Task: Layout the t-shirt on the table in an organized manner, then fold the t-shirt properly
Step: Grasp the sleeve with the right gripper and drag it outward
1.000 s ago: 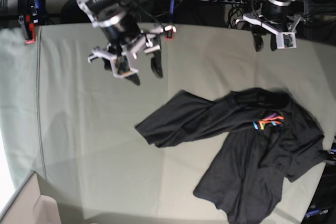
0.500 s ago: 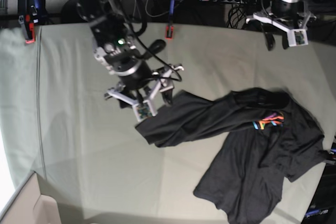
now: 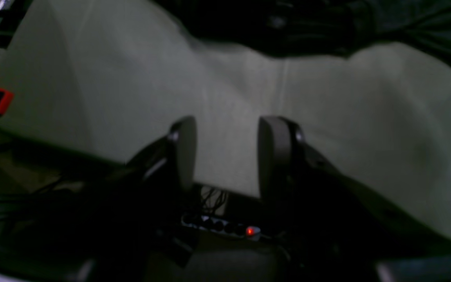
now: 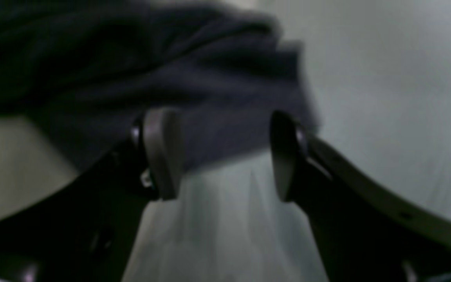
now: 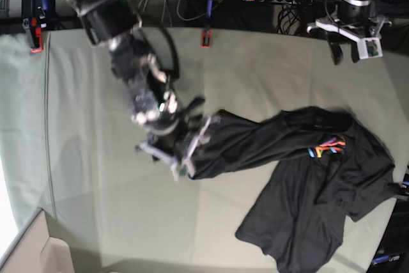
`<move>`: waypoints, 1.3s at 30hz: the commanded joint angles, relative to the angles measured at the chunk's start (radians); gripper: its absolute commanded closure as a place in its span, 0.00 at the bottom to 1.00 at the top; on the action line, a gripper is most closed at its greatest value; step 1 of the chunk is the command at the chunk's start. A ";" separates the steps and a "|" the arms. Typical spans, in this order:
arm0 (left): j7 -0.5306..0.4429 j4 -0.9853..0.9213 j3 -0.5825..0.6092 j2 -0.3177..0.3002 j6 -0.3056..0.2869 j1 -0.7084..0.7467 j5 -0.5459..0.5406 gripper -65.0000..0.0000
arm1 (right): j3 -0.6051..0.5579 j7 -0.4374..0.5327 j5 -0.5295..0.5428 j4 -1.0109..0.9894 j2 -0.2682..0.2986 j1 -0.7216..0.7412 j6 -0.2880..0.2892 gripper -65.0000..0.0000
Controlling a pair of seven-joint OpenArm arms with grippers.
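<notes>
The t-shirt [image 5: 307, 177] was found crumpled on the worktop [image 5: 89, 177], toward its right half in the base view, with a long section stretched leftward toward the middle. The right gripper [image 4: 221, 156] was lowered at the end of that stretched section; its fingers [image 4: 163, 152] were spread wide on either side of the dark cloth edge, nothing being clamped. The left gripper [image 3: 225, 152] was held above bare worktop near the far edge, well apart from the shirt, fingers parted and empty.
</notes>
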 commanded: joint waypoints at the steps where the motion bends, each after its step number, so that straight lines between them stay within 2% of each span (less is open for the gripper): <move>1: -0.021 0.017 -0.004 -0.006 0.003 0.017 0.000 0.61 | 0.020 0.022 -0.003 -0.016 -0.002 0.042 -0.002 0.45; 7: -0.021 0.017 -0.004 -0.006 0.009 0.018 0.000 0.61 | 0.118 0.111 -0.003 -0.236 -0.005 0.143 -0.002 0.45; 10: -0.021 0.017 -0.004 -0.006 0.009 0.012 0.000 0.61 | 0.124 0.140 -0.003 -0.311 -0.005 0.160 -0.002 0.45; 14: -0.021 0.017 -0.004 0.003 0.009 0.003 0.000 0.61 | 0.122 0.149 -0.003 -0.351 -0.009 0.152 -0.002 0.45; 20: -0.021 0.013 -0.013 0.022 0.005 -0.015 0.002 0.61 | 0.121 0.148 -0.003 -0.352 -0.045 0.131 -0.002 0.48; 22: -0.021 0.013 -0.013 0.022 0.005 -0.017 0.002 0.61 | 0.121 0.149 -0.003 -0.349 -0.059 0.108 -0.002 0.57; 23: -0.021 0.013 -0.015 0.022 0.005 -0.017 0.002 0.61 | 0.121 0.149 -0.003 -0.349 -0.060 0.105 -0.002 0.65; 26: -0.021 0.013 -0.016 0.022 0.005 -0.017 0.002 0.61 | 0.124 0.146 -0.003 -0.349 -0.062 0.102 -0.002 0.98; 31: -0.021 0.017 -0.016 0.022 0.005 -0.017 0.002 0.61 | 0.128 0.137 -0.003 -0.292 -0.042 0.074 -0.002 1.00; 35: -0.021 0.024 -0.015 0.022 0.005 -0.017 0.002 0.61 | 0.128 0.106 -0.003 -0.051 0.012 -0.021 -0.002 1.00; 39: -0.021 0.024 -0.013 0.022 0.005 -0.038 0.002 0.61 | 0.145 0.033 -0.003 0.200 0.078 -0.106 -0.002 1.00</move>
